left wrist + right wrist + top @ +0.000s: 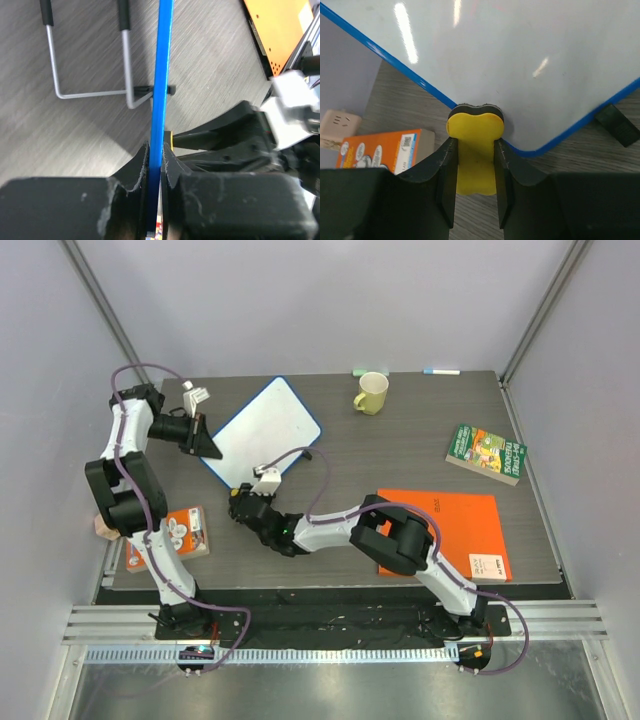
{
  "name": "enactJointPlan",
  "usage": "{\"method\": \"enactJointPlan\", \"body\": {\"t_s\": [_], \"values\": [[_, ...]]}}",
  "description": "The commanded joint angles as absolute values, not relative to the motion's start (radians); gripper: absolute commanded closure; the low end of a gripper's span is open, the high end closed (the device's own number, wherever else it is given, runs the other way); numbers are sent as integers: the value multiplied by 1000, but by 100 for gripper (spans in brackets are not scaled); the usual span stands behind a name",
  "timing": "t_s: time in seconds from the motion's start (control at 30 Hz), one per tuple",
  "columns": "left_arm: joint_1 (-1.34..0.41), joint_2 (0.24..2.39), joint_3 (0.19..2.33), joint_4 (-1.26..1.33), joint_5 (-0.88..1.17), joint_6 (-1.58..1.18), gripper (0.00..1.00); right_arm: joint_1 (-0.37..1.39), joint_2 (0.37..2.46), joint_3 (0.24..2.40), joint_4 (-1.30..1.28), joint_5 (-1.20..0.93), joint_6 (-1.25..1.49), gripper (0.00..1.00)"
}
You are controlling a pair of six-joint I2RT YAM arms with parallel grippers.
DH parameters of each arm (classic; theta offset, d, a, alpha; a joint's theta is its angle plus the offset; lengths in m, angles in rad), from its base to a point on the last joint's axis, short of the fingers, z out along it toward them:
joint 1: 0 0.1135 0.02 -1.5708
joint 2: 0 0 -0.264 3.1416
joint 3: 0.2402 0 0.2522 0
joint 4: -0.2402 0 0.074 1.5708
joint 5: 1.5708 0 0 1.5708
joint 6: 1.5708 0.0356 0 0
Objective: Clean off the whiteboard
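Note:
The whiteboard (pixel 265 428), white with a thin blue rim, lies slantwise at the table's back left. My left gripper (pixel 207 446) is shut on its left edge. In the left wrist view the blue rim (pixel 163 75) runs edge-on between the pinched fingers of the left gripper (pixel 156 155). My right gripper (pixel 241 500) is at the board's near corner, shut on a yellow eraser. In the right wrist view the eraser (pixel 475 145) sits between the fingers of the right gripper (pixel 475 167), its black felt end touching the whiteboard (pixel 520 60) at its near rim.
A yellow mug (pixel 371 393) and a marker (pixel 440 371) stand at the back. A green book (pixel 486 453) lies right, a flat orange sheet (pixel 455 520) under the right arm, an orange book (pixel 182 534) near left. A bent wire stand (pixel 90 92) rests under the board.

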State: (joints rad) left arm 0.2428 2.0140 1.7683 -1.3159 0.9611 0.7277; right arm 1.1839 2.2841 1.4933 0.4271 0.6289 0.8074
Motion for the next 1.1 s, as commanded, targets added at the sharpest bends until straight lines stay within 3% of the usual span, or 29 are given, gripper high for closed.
{"method": "enactJointPlan", "body": {"t_s": [0.0,0.6,0.8,1.07], "values": [[179,1957,1772,-1568,1065,756,100,1105,2286,1418,296,536,810,99],[179,1953,1821,-1516,969,624,100,894,1954,1207,572,500,658,99],[179,1968,1824,-1535,971,646,100,795,2057,1322,585,456,653,99],[179,1976,1825,-1555,962,666,100,796,2267,1604,595,383,634,99]]}}
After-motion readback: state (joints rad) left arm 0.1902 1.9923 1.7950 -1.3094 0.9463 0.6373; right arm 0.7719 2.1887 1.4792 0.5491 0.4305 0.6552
